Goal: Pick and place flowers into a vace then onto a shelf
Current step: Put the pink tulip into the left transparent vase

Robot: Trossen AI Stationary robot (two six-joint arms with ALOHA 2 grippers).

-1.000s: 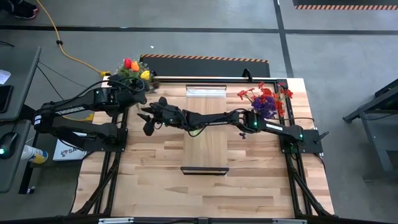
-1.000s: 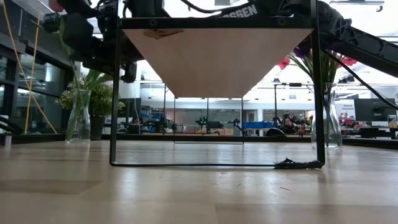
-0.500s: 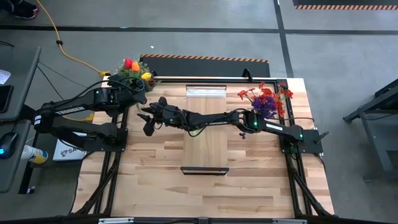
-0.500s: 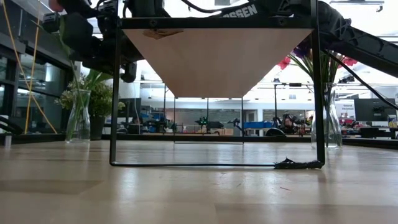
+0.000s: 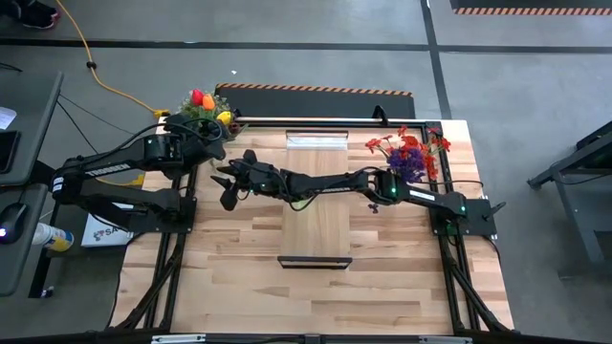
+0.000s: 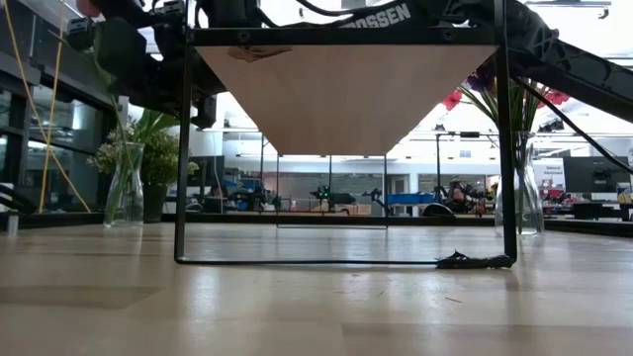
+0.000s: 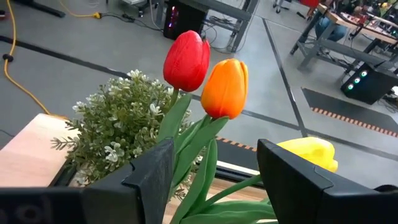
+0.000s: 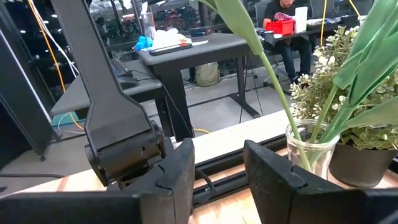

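Note:
Three tulips, the flowers (image 7: pixel 205 81), red, orange and yellow, rise at the table's far left corner (image 5: pixel 203 99). Their stems stand in a clear glass vase (image 8: pixel 308 149) (image 6: pixel 124 188) and lean up toward my left gripper (image 7: pixel 214 146), which is part open around them below the heads. My right gripper (image 8: pixel 217 155) reaches across the shelf (image 5: pixel 316 215) to just beside that vase (image 5: pixel 228 182). It is open with nothing between its fingers. My left gripper has the tulips' stems and leaves (image 7: pixel 196 180) between its two fingers, a little below the heads. The fingers come nearly level from the table's left side and lie across the stems. The heads stand up beyond the fingers, and the stems' lower ends sit in the vase.
A bushy pale-green potted plant (image 7: pixel 118 130) stands right behind the vase. A second glass vase with red and purple flowers (image 5: pixel 409 153) stands at the far right. The raised shelf's dark legs (image 6: pixel 183 148) stand mid-table, with a small dark scrap (image 6: pixel 475 261) by one foot.

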